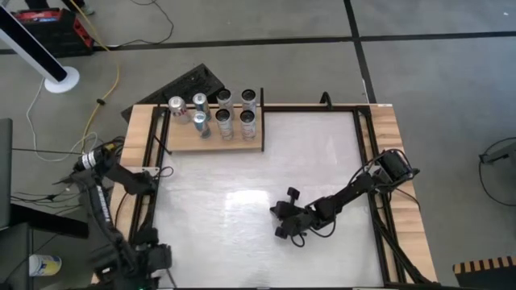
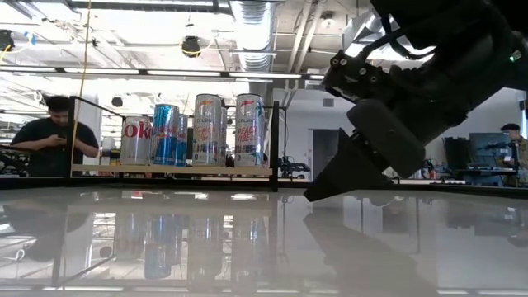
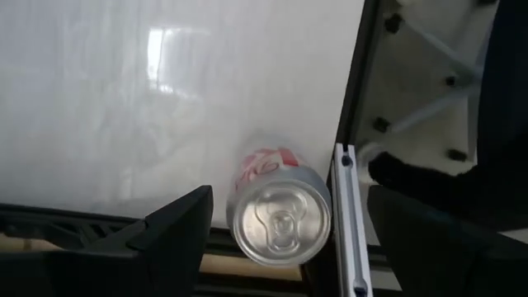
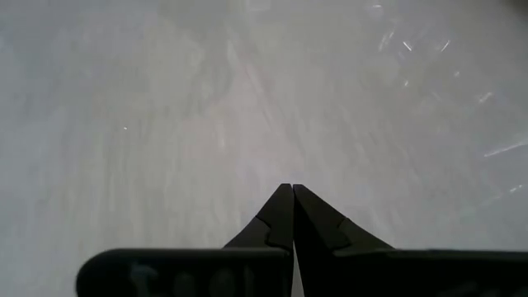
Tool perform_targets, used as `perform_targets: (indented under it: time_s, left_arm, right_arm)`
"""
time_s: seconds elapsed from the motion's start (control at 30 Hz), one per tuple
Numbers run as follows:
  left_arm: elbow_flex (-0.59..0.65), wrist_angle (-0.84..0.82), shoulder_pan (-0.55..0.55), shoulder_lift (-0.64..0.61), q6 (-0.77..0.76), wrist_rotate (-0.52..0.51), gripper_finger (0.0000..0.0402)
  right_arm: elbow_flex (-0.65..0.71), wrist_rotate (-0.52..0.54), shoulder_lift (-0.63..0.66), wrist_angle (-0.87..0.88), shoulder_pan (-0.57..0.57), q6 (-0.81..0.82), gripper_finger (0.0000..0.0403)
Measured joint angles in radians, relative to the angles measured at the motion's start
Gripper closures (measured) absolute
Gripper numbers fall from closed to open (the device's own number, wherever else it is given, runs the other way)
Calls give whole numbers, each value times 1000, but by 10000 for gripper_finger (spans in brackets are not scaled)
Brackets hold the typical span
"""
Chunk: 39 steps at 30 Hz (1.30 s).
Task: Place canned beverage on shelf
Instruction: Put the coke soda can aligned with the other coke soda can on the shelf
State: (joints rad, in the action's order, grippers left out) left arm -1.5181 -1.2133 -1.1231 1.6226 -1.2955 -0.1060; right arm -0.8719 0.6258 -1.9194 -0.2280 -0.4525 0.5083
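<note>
The left gripper [image 3: 285,227] hovers with jaws spread around a can [image 3: 279,216] at the surface's near-left edge, ready to grasp; the right gripper [image 1: 284,221] rests mid-surface, jaws closed.

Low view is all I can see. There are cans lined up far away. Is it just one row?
Observer: No. From above, the cans stand more than one row deep on the wooden shelf at the table's far edge.
Operator: What's the big dark thing in front of me?
Observer: That's the right gripper, down near the middle of the table. It is shut and holds nothing.
Operator: Any more cans anywhere?
Observer: Yes, one more can stands at the table's near left edge. The left gripper hangs above it with its fingers open, one on each side, and does not seem to touch it.
</note>
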Motion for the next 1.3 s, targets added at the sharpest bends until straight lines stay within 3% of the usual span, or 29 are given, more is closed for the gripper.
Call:
perform_targets:
  time_s: [0.27,0.47,1.3]
  left_arm:
    - [0,0,-106,0,-142,-137,95]
    - [1,-6,-129,17,-131,-191,95]
    - [36,-22,-105,65,-88,-81,95]
  right_arm:
    - [0,1,0,-5,1,15,376]
    - [0,1,0,-5,11,15,376]
    - [0,3,0,-15,32,-4,376]
